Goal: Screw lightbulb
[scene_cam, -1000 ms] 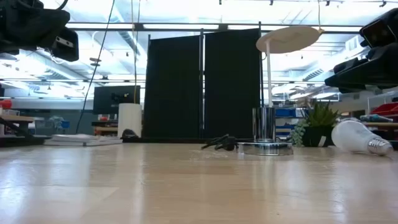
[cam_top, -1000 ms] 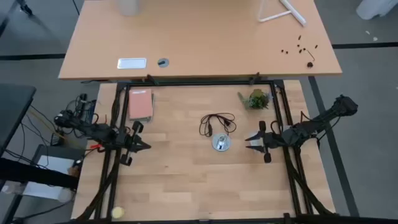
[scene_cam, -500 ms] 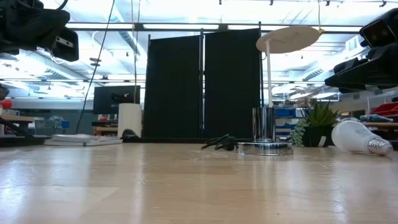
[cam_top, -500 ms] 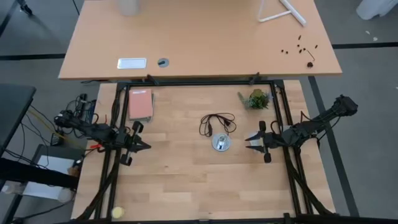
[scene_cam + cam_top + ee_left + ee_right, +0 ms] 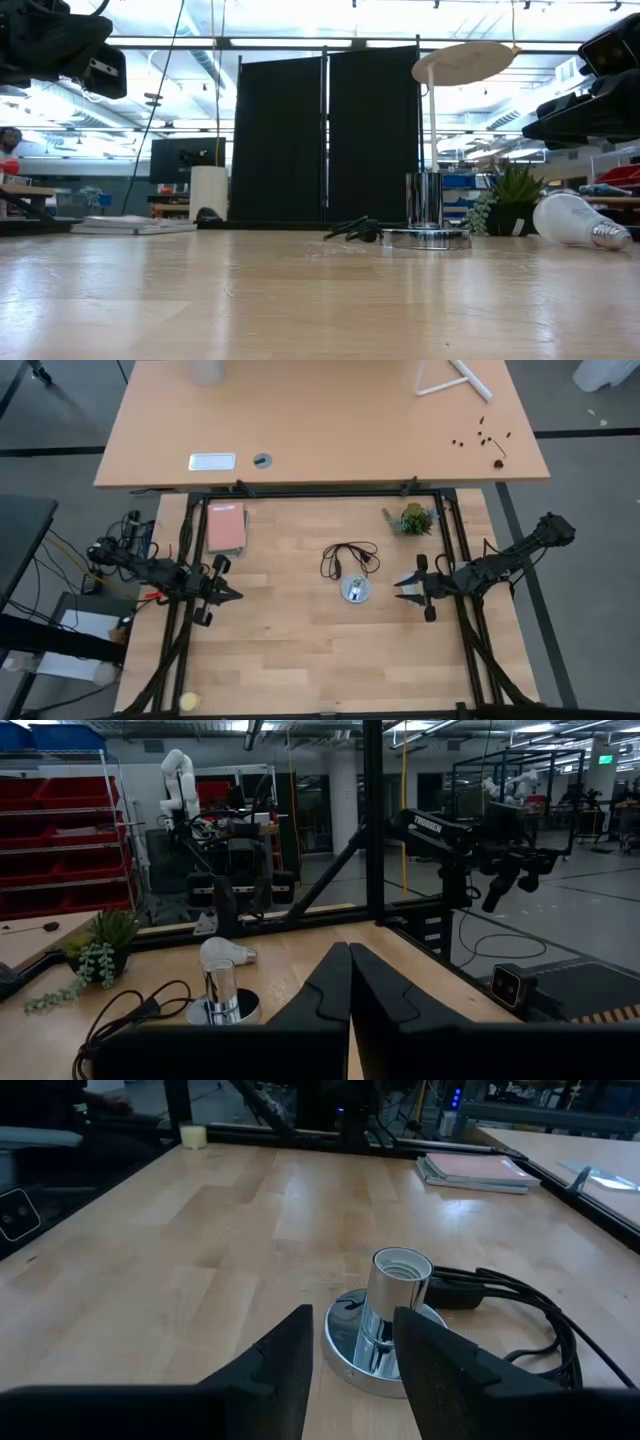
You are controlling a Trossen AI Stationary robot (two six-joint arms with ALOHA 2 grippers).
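Note:
The white lightbulb (image 5: pixel 572 220) lies on its side on the wooden table, its greyish screw end toward the table's right edge. It also shows behind the socket in the left wrist view (image 5: pixel 226 951). The silvery socket (image 5: pixel 353 590) stands upright on its round disc at the table's middle (image 5: pixel 388 1315). My right gripper (image 5: pixel 402 588) hovers just right of the socket, above the lightbulb, pointing at the socket. Its fingers are narrowly open (image 5: pixel 350 1370) with nothing between them. My left gripper (image 5: pixel 232 596) waits shut (image 5: pixel 350 995) at the table's left.
A thin black cord (image 5: pixel 350 557) coils on the far side of the socket. A pink book (image 5: pixel 226 527) lies at the far left and a small plant (image 5: pixel 412 520) at the far right. A short yellow cylinder (image 5: pixel 188 702) sits at the near left edge.

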